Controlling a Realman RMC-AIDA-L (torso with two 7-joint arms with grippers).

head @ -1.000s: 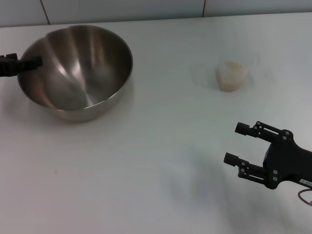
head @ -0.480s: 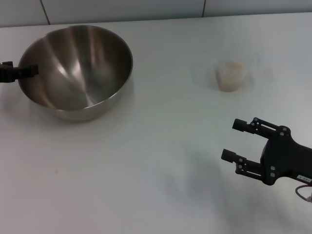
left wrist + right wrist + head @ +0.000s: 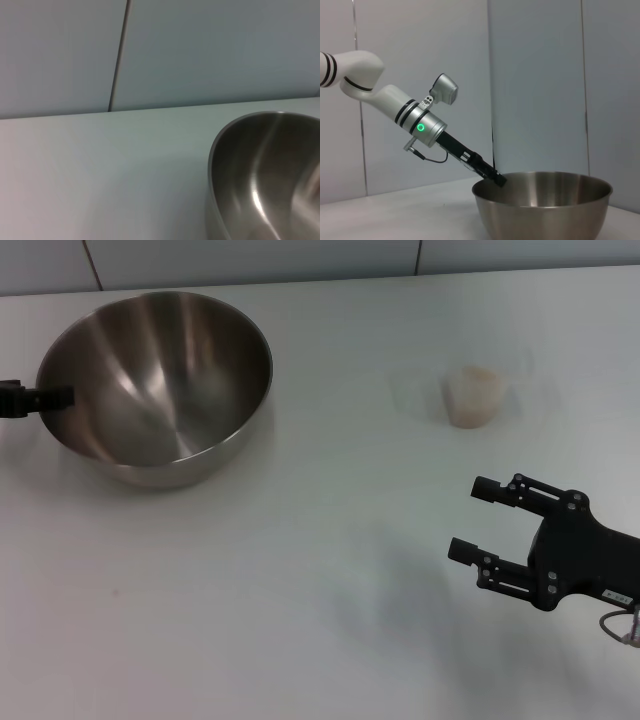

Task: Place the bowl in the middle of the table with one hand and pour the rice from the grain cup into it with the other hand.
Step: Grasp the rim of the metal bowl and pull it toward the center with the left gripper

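Right now my left gripper [image 3: 45, 398] sits at the far-left edge of the head view, its tip at the rim of the bowl [image 3: 160, 385] on the side nearest my left arm. Whether its fingers are parted or pinched on that rim I cannot tell; only a dark stub shows there, and the right wrist view shows the same arm meeting the rim without showing the fingers clearly. I judge it is there because the rim is the one thin edge a gripper can take on so wide a steel bowl.

My right gripper [image 3: 480, 518] hangs low on my right, fingers spread wide and holding nothing, pointing toward the middle of the table [image 3: 320, 570]. It is well apart from the grain cup [image 3: 475, 395], which stands upright farther back on the right with the rice [image 3: 473, 388] showing pale inside it. Waiting open makes sense: the cup should be lifted only once there is something under it to pour into.

The bowl is empty and stands at the back left of the table, not in the middle, so the placing step is not yet done.
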